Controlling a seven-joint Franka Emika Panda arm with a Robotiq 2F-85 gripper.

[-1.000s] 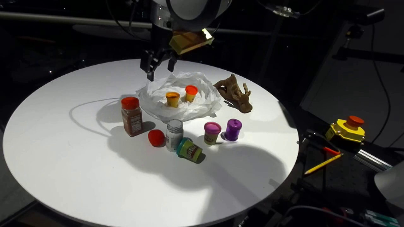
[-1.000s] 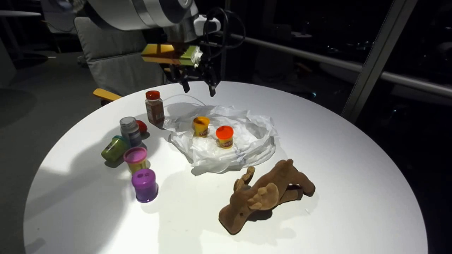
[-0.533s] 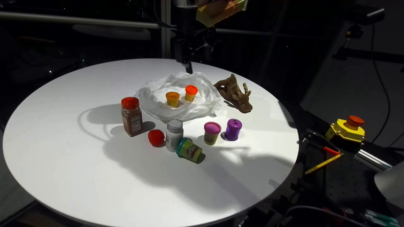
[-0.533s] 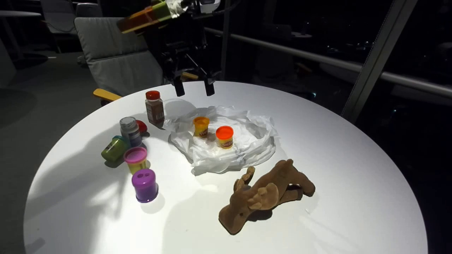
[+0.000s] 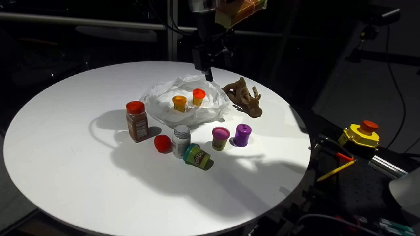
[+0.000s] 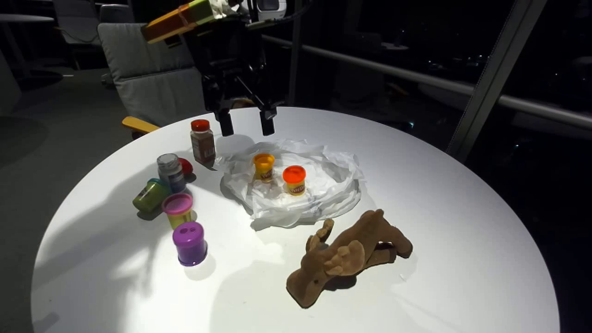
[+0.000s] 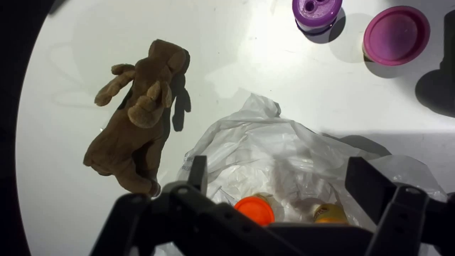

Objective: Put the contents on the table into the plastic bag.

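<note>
End effector [image 6: 247, 130] gapes above crinkled plastic bag [image 6: 322, 184].

Looks wrinkled on the plastic bag [image 7: 270, 142], glossy on the purple container [image 6: 190, 245], matt on the brown plush toy [image 6: 349, 254].
</note>
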